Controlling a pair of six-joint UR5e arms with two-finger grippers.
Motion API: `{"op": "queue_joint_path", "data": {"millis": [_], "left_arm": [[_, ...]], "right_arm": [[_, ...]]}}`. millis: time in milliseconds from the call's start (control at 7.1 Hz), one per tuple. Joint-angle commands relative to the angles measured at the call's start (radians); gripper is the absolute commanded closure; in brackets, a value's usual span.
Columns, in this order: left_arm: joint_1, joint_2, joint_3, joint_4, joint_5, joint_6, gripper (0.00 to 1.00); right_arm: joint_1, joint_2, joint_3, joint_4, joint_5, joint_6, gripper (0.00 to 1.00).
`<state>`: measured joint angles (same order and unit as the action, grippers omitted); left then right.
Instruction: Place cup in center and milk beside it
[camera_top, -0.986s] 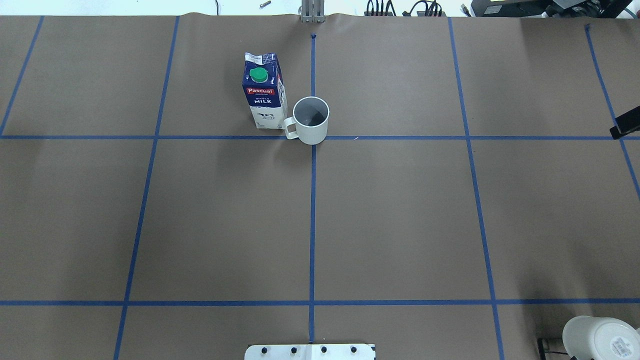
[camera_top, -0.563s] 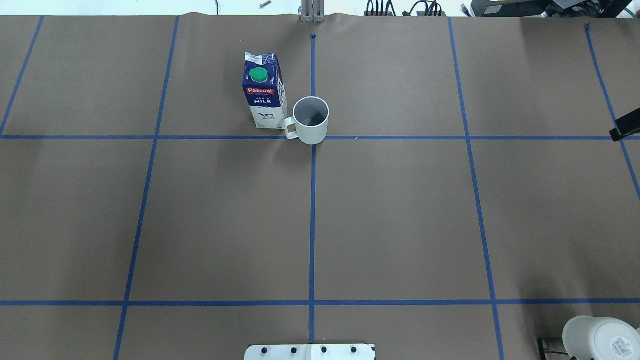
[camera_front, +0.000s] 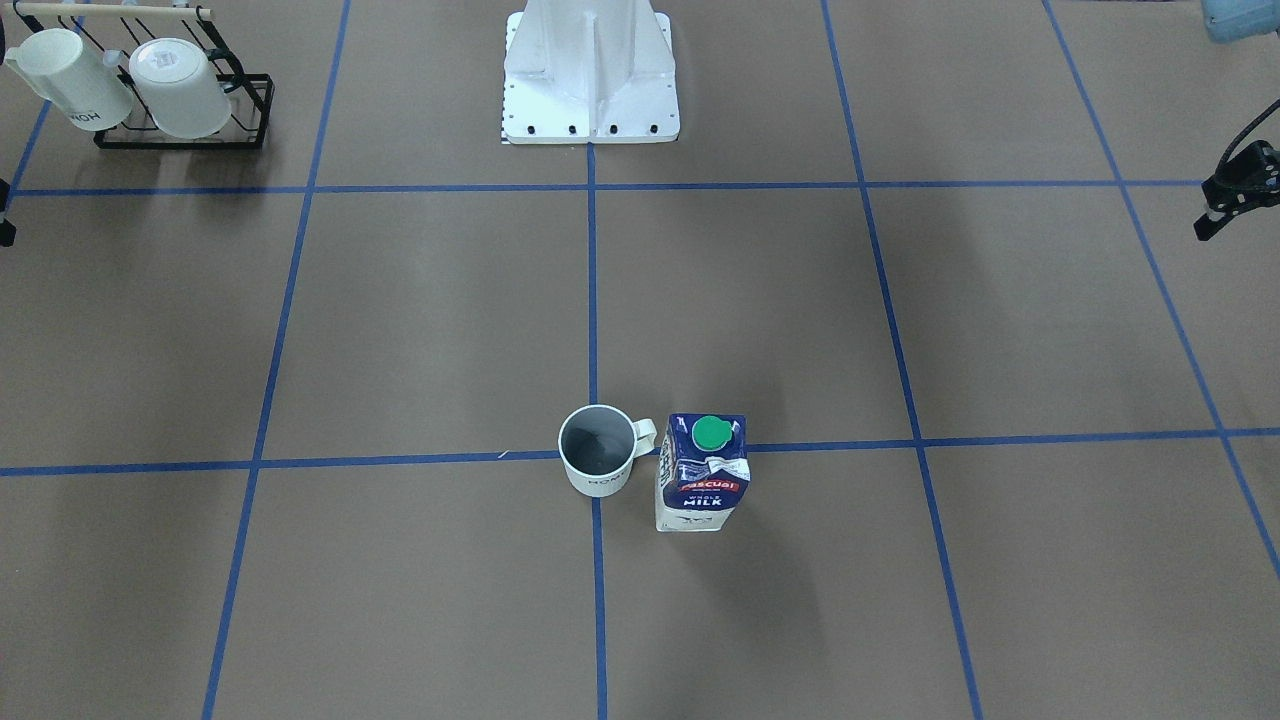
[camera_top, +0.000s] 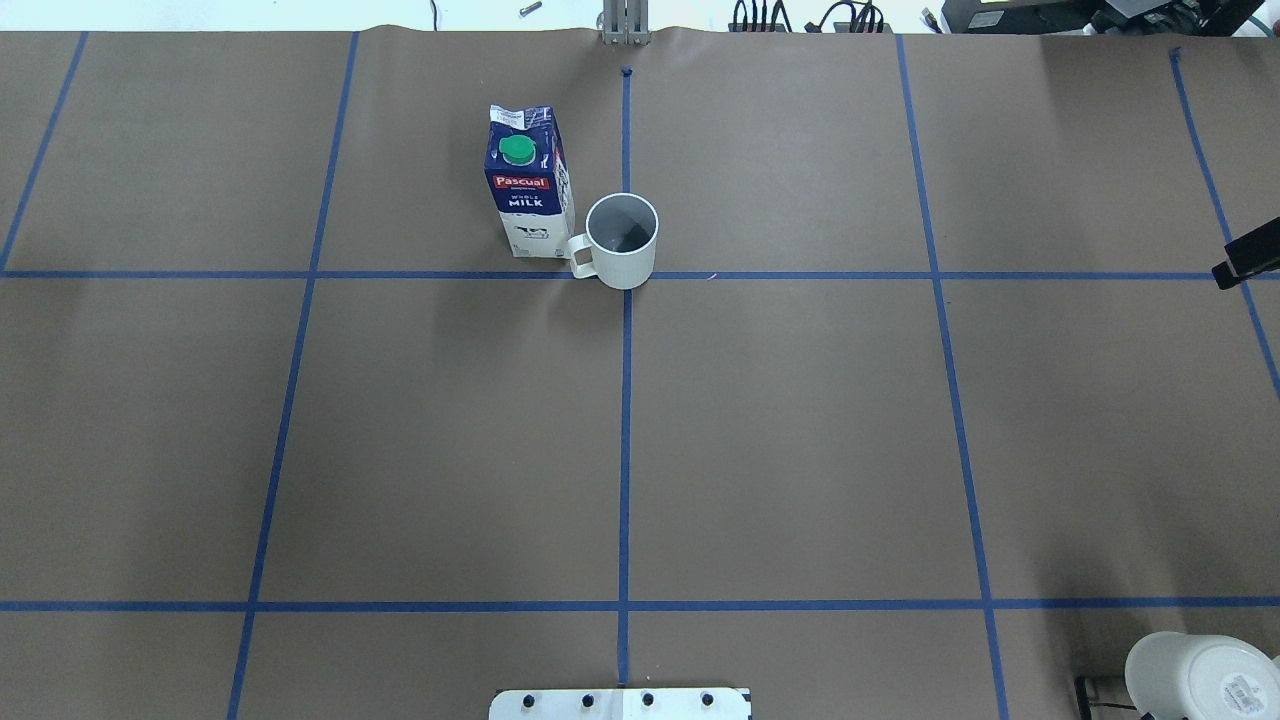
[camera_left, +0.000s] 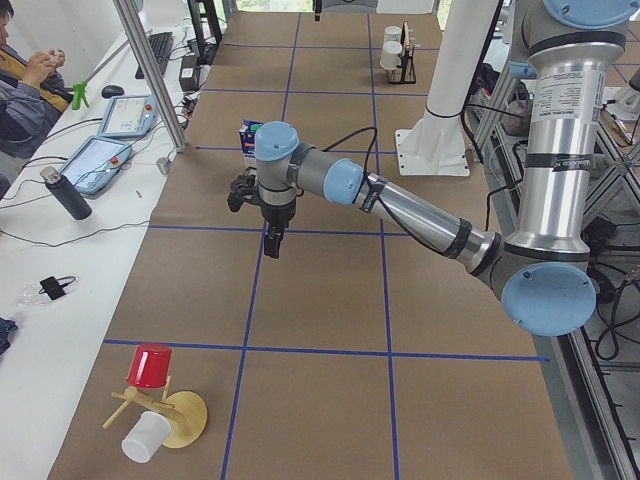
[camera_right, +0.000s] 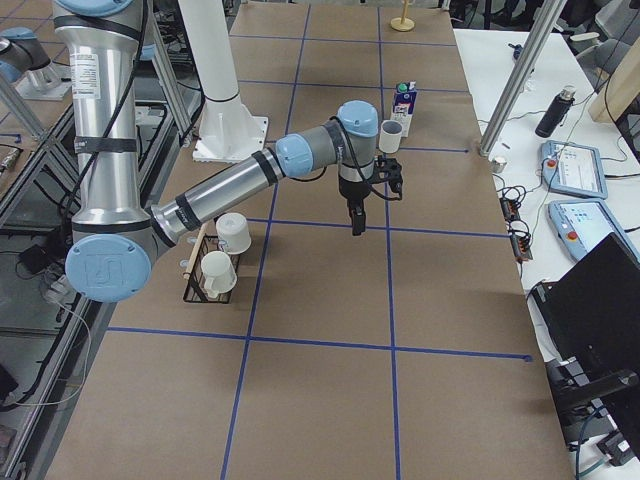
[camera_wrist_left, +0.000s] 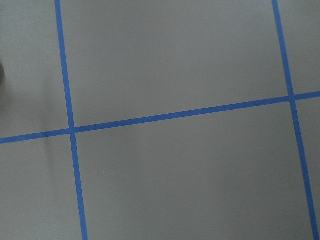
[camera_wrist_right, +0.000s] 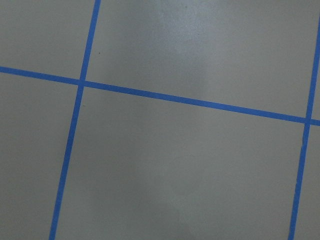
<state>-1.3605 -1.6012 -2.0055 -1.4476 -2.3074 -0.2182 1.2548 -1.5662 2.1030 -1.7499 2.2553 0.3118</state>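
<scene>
The cup (camera_top: 622, 240), a white mug with a dark inside, stands upright on the center crossing of blue tape (camera_top: 680, 275), its handle toward the milk. The milk (camera_top: 530, 185) stands upright just beside it, nearly touching; both also show in the front view, cup (camera_front: 598, 462) and milk (camera_front: 703, 475). My left gripper (camera_left: 272, 243) hangs above the table far to the left, empty. My right gripper (camera_right: 357, 222) hangs far to the right, empty. Only a dark edge of it shows overhead (camera_top: 1248, 255). I cannot tell whether either gripper is open or shut.
A black wire rack (camera_front: 180, 135) with two white mugs stands near the white robot base (camera_front: 590, 80), on my right. A wooden stand (camera_left: 160, 415) with a red and a white cup sits at the table's left end. The operators' bench with tablets (camera_left: 95, 160) runs along the far edge.
The dark edge of my right gripper at the overhead view's right border has shifted slightly left and down. The cup and the milk have not moved.
</scene>
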Motion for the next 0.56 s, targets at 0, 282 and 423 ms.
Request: {"op": "queue_joint_path", "data": {"millis": [0, 282, 423], "left_arm": [[0.046, 0.012, -0.015, -0.064, 0.002, -0.007, 0.02], [0.052, 0.045, -0.018, -0.069, 0.006, 0.002, 0.02], [0.054, 0.052, -0.022, -0.082, 0.006, 0.003, 0.02]], "right_arm": [[0.0, 0.0, -0.001, 0.001, 0.0, 0.004, 0.0], [0.0, 0.003, 0.0, 0.001, 0.0, 0.006, 0.0], [0.0, 0.003, 0.0, 0.001, 0.003, 0.006, 0.0]]}}
